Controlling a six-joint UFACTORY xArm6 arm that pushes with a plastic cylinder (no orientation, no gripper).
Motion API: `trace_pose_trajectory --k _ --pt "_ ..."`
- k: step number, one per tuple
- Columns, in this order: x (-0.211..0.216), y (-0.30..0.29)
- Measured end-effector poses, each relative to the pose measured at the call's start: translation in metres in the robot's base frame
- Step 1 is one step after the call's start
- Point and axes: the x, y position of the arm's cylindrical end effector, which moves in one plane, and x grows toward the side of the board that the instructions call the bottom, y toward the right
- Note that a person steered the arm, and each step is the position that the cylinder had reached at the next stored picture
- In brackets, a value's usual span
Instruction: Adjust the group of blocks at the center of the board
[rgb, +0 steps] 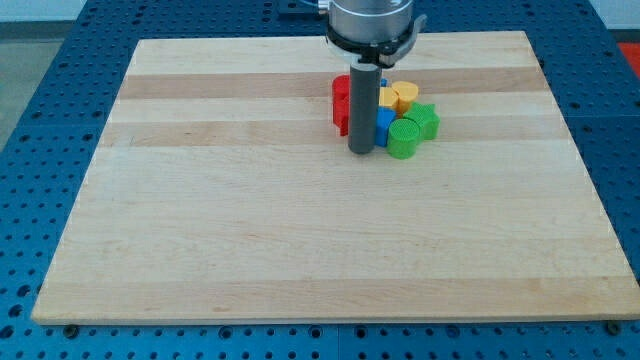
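A tight group of blocks sits on the wooden board (300, 230) a little above its middle. My rod comes down from the view's top and my tip (361, 150) rests at the group's lower left edge. Red blocks (342, 103) lie just left of the rod, partly hidden behind it. A blue block (384, 125) touches the rod's right side. A yellow block (404, 95) sits at the group's top right. A green cylinder (403, 139) and a second green block (426, 120) form the group's right and lower right side.
The board lies on a blue perforated table (50, 120) that shows on all sides. The arm's grey round mount (371, 22) hangs above the group at the view's top.
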Motion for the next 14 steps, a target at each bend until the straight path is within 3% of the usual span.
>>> trace_pose_trajectory --k 1,2,5,7,9,12,14 --pt "0.037 0.011" --pt "0.025 0.052" --pt "0.002 0.057" --pt "-0.010 0.147" --pt "-0.035 0.133" --pt "-0.040 0.103" --pt "-0.024 0.152"
